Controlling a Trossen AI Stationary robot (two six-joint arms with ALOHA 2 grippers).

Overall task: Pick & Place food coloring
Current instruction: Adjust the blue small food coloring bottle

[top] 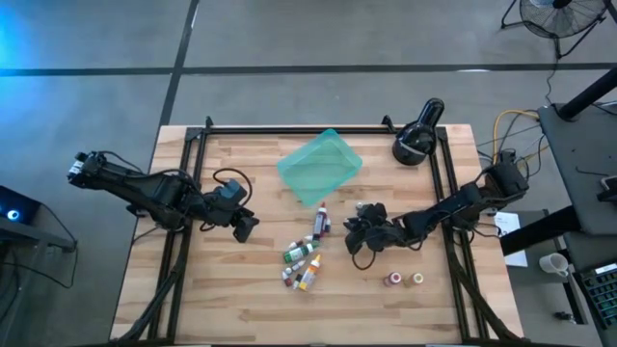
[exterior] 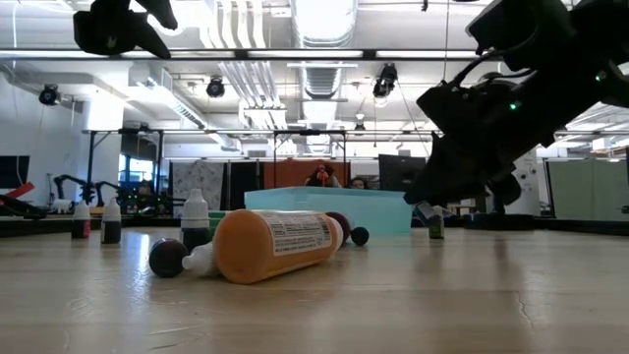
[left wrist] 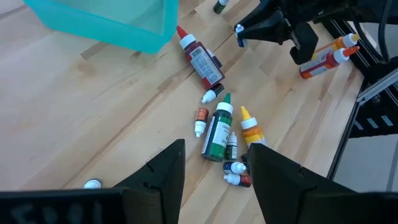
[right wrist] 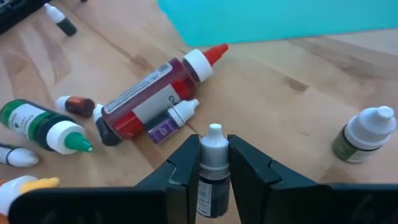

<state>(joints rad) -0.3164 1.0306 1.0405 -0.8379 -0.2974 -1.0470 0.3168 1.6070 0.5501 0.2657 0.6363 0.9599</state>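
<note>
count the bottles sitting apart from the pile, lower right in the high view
2: one bottle and a second bottle, side by side, just below the right gripper in that view. None looks hidden there.

No legible text anywhere. Printed lines on the white label of the orange bottle, too blurred to read. Labels on the red bottle and green bottle beyond the jaws, likewise unreadable.

We've got a see-through teal tray sitting on the wooden table, plus a black lamp-looking thing near its corner.
</note>
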